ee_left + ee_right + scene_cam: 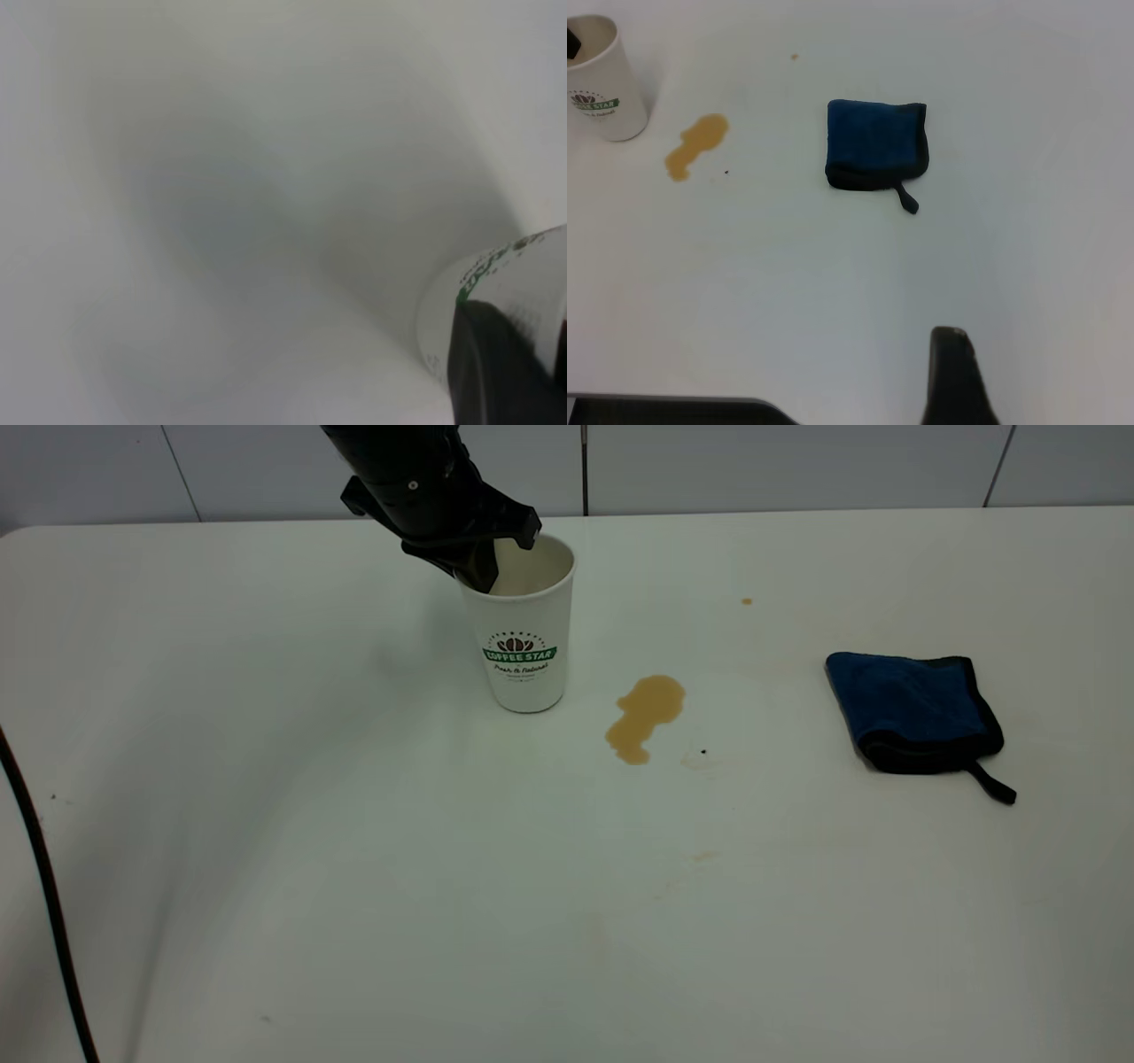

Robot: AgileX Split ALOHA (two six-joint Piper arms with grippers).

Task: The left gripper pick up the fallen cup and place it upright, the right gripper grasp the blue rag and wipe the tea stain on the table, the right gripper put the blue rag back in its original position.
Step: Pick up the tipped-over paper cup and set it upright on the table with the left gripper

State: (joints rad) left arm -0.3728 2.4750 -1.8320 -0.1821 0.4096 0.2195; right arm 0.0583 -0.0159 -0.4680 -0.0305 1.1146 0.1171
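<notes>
The cup (527,633) stands upright on the table (354,886), its long axis vertical, open mouth up and its green logo facing the exterior camera. The left gripper (490,560) comes down at it from above and behind, tilted toward the cup — one finger (481,567) dips inside the mouth against the near-left part of the rim. The other finger seems to sit outside the wall, so the fingers look clamped on the rim. In the left wrist view a dark finger (500,367) lies against the cup's printed side.

Just beyond the cup, on the side away from the fingers, the tea stain (644,716) lies as an elongated brown puddle, apart from the cup's base. Well past it the blue rag (912,710) lies flat and folded, its black loop pointing away from the stain.

The right gripper (957,376) hangs above the table, well clear of the rag — its fingers are apart.
</notes>
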